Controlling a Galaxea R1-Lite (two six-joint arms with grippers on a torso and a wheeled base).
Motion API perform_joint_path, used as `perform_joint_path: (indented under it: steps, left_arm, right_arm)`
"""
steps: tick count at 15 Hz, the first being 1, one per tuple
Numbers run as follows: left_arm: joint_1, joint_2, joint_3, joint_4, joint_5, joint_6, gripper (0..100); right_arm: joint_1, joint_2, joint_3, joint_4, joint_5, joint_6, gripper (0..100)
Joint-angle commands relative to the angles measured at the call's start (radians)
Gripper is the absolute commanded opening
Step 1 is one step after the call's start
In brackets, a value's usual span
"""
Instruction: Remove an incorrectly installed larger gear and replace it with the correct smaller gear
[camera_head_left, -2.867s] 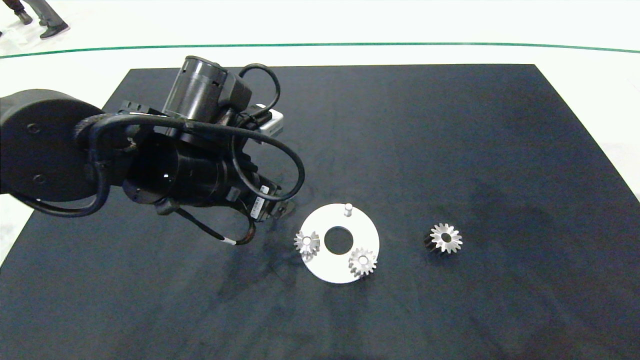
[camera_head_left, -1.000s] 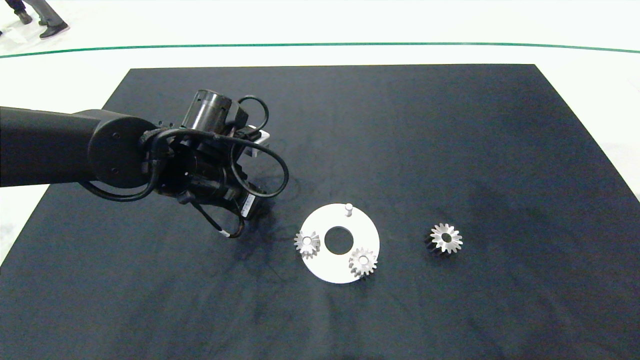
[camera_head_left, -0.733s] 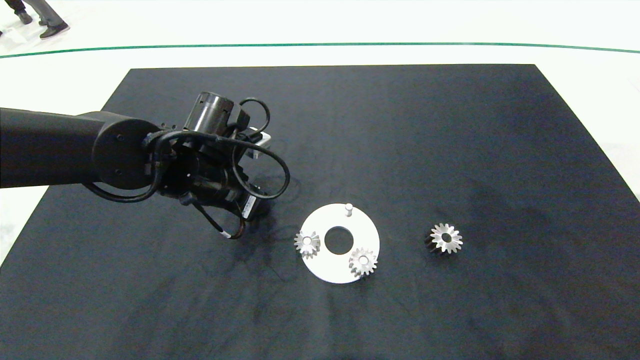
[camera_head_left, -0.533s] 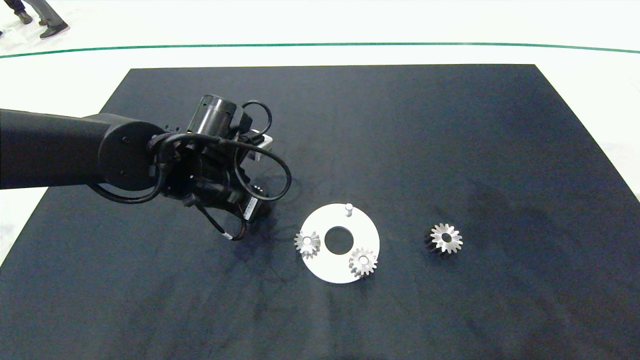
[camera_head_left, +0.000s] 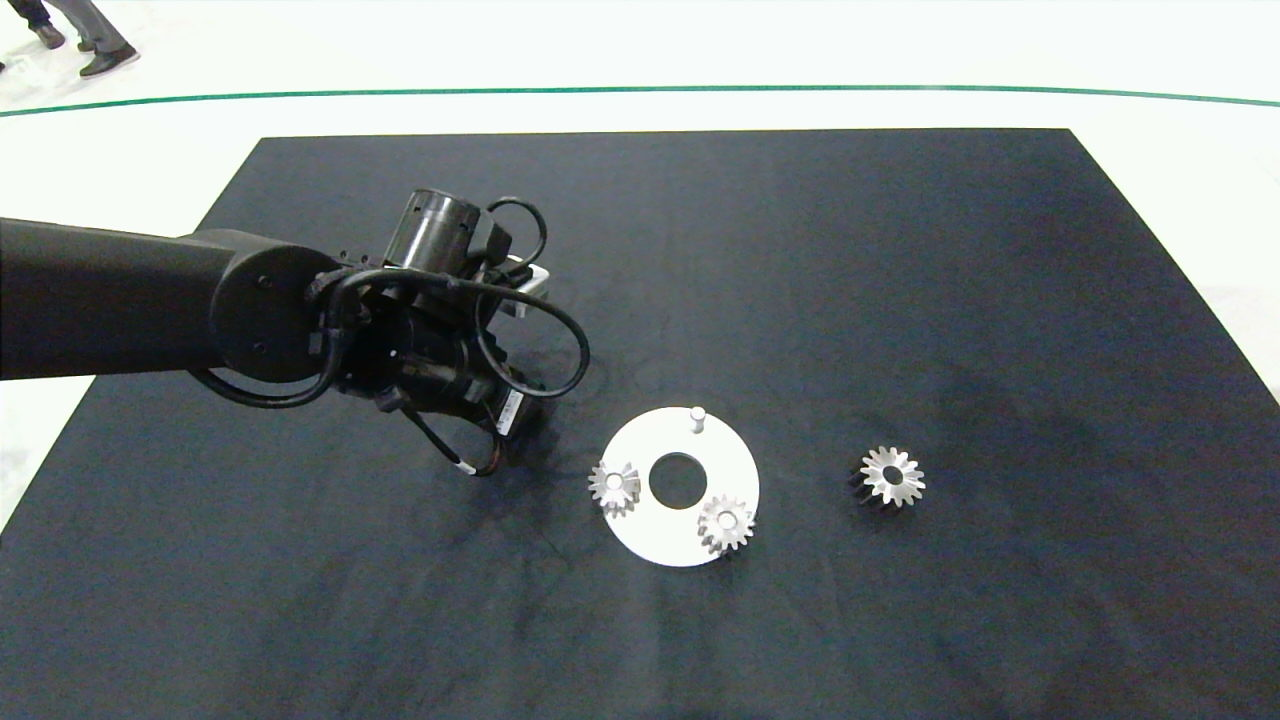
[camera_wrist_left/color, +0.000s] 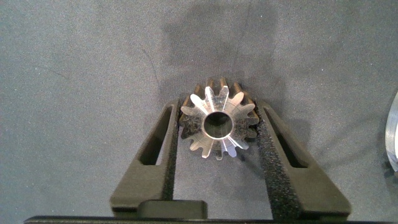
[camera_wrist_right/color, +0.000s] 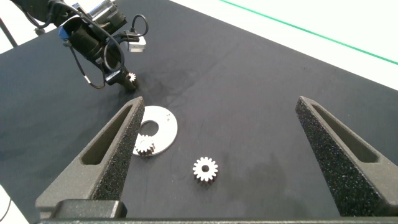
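The smaller gear (camera_wrist_left/color: 217, 124), silver with short teeth and an open centre hole, sits between the fingers of my left gripper (camera_wrist_left/color: 216, 106), whose pads press both its sides. In the head view the left wrist (camera_head_left: 440, 350) hides it, just left of the white disc (camera_head_left: 640, 540). Two small gears (camera_head_left: 614, 486) (camera_head_left: 725, 523) sit on the disc's pegs, and a third peg (camera_head_left: 697, 418) stands bare. The larger gear (camera_head_left: 892, 476), flared teeth over a dark body, lies alone on the mat right of the disc. My right gripper (camera_wrist_right/color: 219, 99) hangs open, high up.
A black mat (camera_head_left: 900, 250) covers the table, with a green line beyond it. A person's shoes (camera_head_left: 105, 62) show at the top left corner. The right gripper is outside the head view.
The left arm came down from its higher pose, then drifted slightly right toward the disc. The disc, its two gears and the larger gear stayed put.
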Motion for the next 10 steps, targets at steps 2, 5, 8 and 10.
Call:
perform_joint_path:
  steps: [2, 5, 8, 10]
  left_arm:
    - [0.0, -0.003, 0.007, 0.004, 0.003, -0.001, 33]
    - [-0.013, -0.017, 0.009, 0.006, 0.003, -0.014, 27]
    - [-0.073, -0.083, 0.024, 0.013, 0.006, -0.035, 21]
    - [-0.169, -0.095, 0.018, 0.056, 0.008, -0.061, 19]
  right_arm:
    - [0.0, 0.0, 0.0, -0.002, 0.001, -0.002, 100]
    - [0.0, 0.0, 0.0, -0.002, 0.001, -0.002, 100]
    - [0.0, -0.001, 0.0, -0.002, 0.001, -0.002, 100]
    - [0.0, -0.001, 0.0, -0.002, 0.001, -0.002, 100]
